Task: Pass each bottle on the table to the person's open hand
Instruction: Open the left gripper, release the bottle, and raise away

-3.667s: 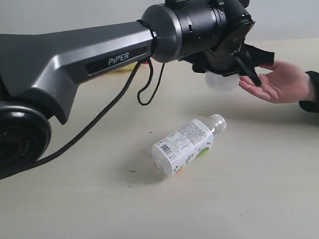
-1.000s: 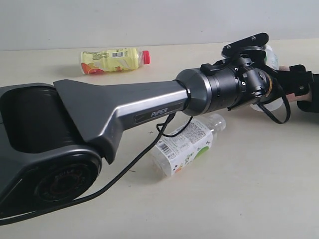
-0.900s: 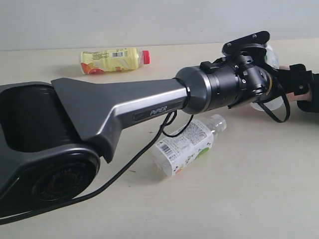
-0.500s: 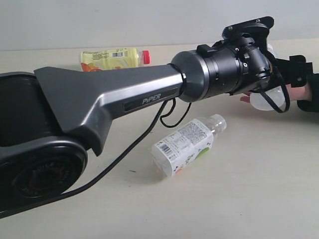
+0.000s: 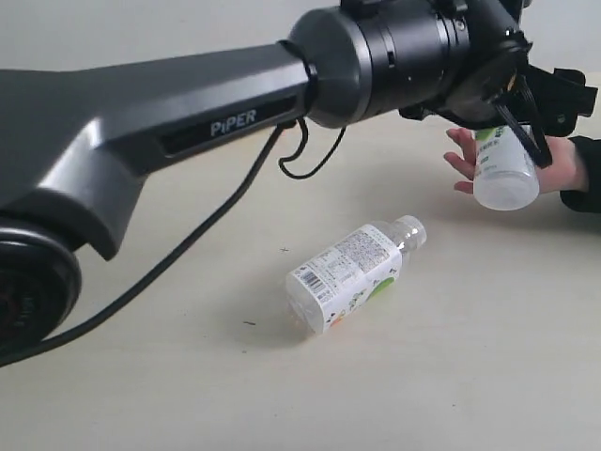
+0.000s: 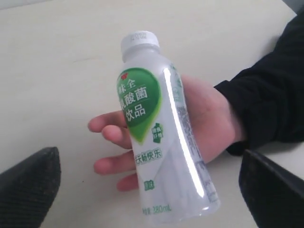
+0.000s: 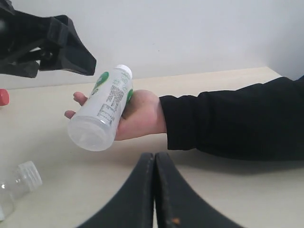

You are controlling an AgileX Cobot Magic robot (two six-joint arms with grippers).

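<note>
3 bottles, 1 with red cap (image 7: 2, 97): green-label bottle (image 5: 502, 169) in hand (image 5: 563, 164), white-label bottle (image 5: 352, 272) flat on beige table (image 5: 141, 376) | left gripper (image 6: 149, 161) spread wide, empty | right gripper (image 7: 154, 161) pinched closed, empty | pale wall (image 7: 190, 33)

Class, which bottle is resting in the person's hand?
The cloudy white bottle with the green label lies in the hand; the white-labelled, clear-capped bottle lies on its side on the table.
</note>
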